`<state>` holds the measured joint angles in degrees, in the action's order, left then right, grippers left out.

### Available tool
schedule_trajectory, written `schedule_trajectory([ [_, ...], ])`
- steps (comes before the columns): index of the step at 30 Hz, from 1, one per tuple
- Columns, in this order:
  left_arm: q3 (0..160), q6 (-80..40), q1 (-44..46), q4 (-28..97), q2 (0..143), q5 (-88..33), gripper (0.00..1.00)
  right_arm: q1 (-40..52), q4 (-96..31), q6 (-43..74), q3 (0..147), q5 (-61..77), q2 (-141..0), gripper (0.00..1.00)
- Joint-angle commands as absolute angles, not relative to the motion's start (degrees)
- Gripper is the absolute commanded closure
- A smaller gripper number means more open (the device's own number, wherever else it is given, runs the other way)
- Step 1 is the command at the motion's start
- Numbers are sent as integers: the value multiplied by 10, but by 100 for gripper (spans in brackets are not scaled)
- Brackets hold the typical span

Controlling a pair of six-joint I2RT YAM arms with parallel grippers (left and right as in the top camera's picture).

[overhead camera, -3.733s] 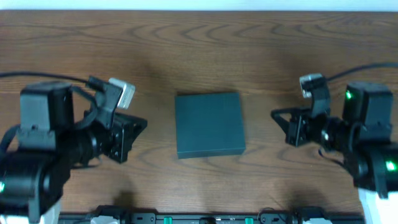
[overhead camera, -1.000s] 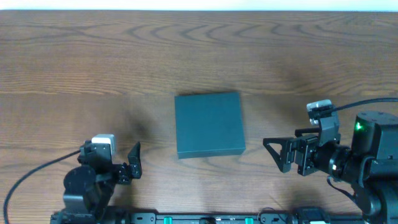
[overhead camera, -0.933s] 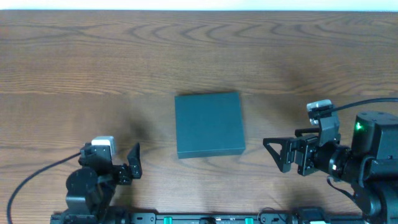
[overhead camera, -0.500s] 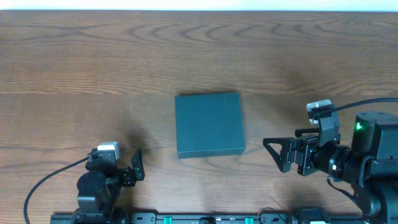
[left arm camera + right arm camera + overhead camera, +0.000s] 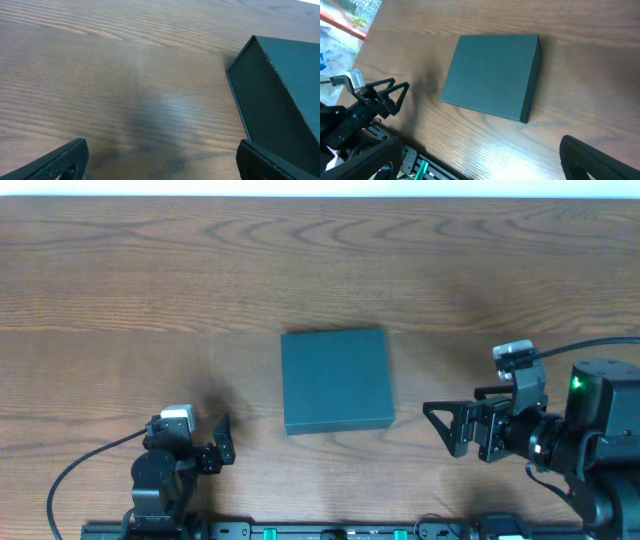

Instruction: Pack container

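The container (image 5: 335,380) is a dark teal-green box lying flat with its lid closed in the middle of the wooden table. It also shows in the right wrist view as the container (image 5: 492,75) and at the right edge of the left wrist view as the container (image 5: 280,90). My left gripper (image 5: 226,442) sits low near the front edge, left of the box, open and empty. Its fingers (image 5: 60,160) frame bare wood. My right gripper (image 5: 438,428) hangs open to the right of the box, apart from it, holding nothing.
A black rail with green fittings (image 5: 330,530) runs along the table's front edge. In the right wrist view a red-edged sheet (image 5: 350,20) lies beyond the table's far left, and the left arm (image 5: 375,100) shows near it. Bare wood surrounds the box.
The left arm has drawn back toward the front edge and shifted slightly right, still open. The right arm and the container have not moved over the last second.
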<state>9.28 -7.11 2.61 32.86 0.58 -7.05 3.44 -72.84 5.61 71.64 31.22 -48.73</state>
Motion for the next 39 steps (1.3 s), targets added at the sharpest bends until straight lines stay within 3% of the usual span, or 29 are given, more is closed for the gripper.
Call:
schedule_trajectory([
  [1, 87, -77, 22, 327, 2, -59, 5, 30, -729, 51, 722, 313, -488, 1],
  [32, 87, -77, 22, 327, 2, -59, 5, 37, -729, 51, 722, 313, -486, 1],
  [39, 87, -77, 22, 327, 2, -59, 5, 61, -716, 42, 718, 206, -453, 1],
])
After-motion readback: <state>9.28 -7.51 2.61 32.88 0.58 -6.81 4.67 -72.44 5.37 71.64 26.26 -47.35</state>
